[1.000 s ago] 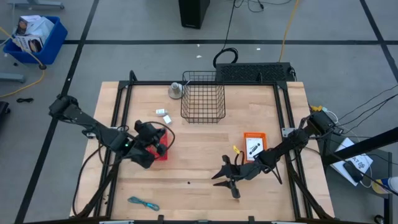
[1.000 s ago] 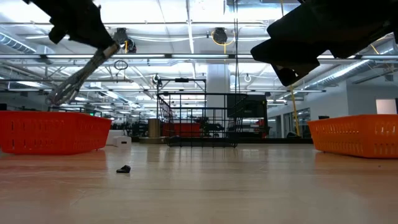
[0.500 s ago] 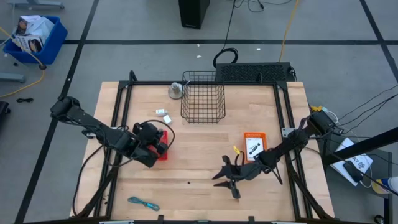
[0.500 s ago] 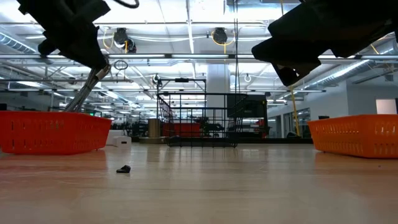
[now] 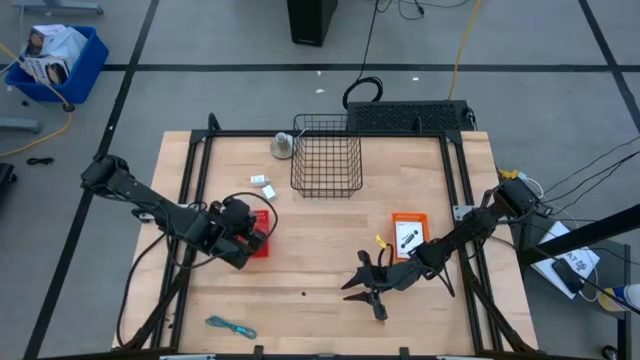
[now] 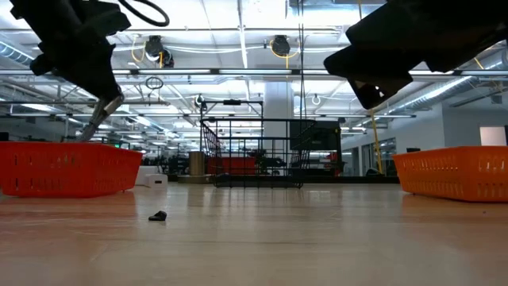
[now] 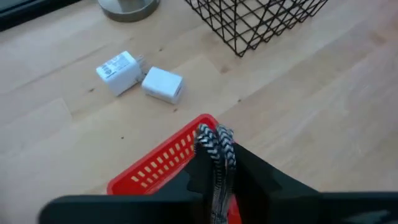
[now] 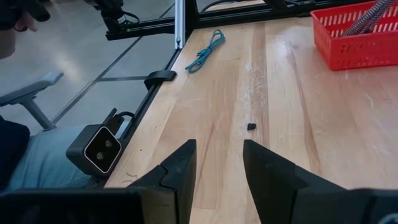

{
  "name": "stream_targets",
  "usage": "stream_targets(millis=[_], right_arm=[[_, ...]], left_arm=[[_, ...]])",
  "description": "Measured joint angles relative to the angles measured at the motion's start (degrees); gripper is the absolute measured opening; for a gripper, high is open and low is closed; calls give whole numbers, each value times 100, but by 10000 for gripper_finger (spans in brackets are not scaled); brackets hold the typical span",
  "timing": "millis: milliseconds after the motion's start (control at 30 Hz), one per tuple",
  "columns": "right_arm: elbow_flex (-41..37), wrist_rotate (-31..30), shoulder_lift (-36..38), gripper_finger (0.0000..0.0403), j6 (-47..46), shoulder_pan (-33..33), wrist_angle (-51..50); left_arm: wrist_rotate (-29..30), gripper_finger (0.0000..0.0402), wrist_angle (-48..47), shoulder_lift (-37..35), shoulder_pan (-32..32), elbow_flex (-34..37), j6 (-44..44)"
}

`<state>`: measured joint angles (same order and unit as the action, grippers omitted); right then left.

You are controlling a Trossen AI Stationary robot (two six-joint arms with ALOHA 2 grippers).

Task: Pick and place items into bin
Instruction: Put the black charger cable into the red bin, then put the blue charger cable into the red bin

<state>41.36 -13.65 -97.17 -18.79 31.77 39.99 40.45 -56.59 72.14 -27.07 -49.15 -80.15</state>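
grey floor (image 5: 200, 40) with dark lines, blue crate (image 5: 55, 60), ceiling strip lights (image 6: 238, 48), white column (image 6: 279, 119)

Count taken at the table: two white blocks (image 7: 140, 78) lay side by side beyond the left gripper (image 7: 214, 155), one red basket (image 7: 163, 163) sat directly under it, and one black wire basket (image 5: 327, 155) stood farther out. One orange tray (image 5: 407, 235) lay beside the right gripper (image 8: 217, 165). One teal cord (image 8: 204, 52) and one small dark scrap (image 8: 251, 126) lay ahead of that gripper. One round metal object (image 5: 283, 146) stood beside the wire basket.
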Motion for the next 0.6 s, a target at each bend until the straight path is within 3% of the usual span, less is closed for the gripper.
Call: stream_targets(millis=[400, 600], right_arm=[[0, 0, 0, 125, 15, 0, 2], [0, 0, 0, 125, 16, 0, 0]], left_arm=[[-333, 196, 14, -2, -90, 0, 56], [-507, 222, 373, -27, -396, 0, 559]])
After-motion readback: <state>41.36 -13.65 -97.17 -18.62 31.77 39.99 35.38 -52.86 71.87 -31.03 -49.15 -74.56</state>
